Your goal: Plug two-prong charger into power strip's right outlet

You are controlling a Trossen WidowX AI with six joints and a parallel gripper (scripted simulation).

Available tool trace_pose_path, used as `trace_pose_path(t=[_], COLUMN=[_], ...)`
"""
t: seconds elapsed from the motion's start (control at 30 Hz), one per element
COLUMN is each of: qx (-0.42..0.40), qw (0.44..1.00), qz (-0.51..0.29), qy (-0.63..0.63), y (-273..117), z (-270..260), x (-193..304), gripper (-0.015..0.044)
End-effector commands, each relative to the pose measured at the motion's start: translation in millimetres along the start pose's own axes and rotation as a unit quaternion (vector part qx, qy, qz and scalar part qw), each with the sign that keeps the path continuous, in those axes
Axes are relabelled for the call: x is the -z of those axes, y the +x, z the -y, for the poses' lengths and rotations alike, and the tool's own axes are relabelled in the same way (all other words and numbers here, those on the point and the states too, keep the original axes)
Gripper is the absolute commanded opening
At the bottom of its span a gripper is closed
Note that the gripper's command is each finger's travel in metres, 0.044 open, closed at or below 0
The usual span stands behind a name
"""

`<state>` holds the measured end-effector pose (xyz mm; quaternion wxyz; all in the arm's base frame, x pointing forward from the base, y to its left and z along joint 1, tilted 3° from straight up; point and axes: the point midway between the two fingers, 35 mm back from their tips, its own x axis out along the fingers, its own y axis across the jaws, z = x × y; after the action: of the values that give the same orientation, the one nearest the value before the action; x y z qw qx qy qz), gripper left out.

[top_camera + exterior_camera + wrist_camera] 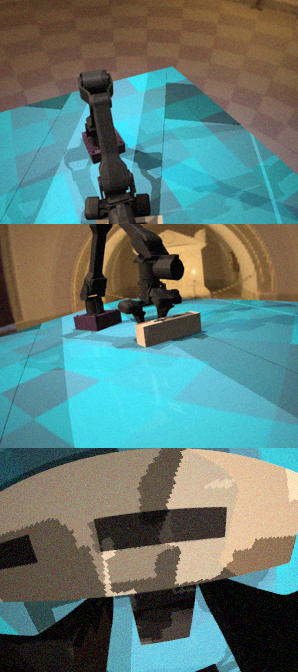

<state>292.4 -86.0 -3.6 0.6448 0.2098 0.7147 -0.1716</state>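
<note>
Claw (117, 207) (151, 318) (156, 584) spread, pinching nothing; the charger (162, 615) lies between the fingers, at the edge of the power strip (153, 219) (173, 329) (260, 493) in the wrist view. Caution: a finger brushing the charger during withdrawal may tilt or drag it; prongs entering skewed could jam the shutter. Prongs not visible; seating cannot be verified. Strip cut off in top view.

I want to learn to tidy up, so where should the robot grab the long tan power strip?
Probably at the middle of the power strip, from above, squeezing its two long sides: it's a long, narrow bar with straight, upright sides.
</note>
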Motion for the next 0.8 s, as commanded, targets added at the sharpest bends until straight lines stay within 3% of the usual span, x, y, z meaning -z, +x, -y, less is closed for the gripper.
trace_pose_path(t=[0.0,0.07,0.77], qx=[0.0,0.0,0.0], qw=[1.0,1.0,1.0], qz=[0.001,0.001,0.008], qy=[0.0,0.0,0.0], y=[-0.1,0.0,0.6], z=[-0.1,-0.1,-0.1], x=[-0.6,-0.4,5.5], gripper=[0.0394,0.044,0.044])
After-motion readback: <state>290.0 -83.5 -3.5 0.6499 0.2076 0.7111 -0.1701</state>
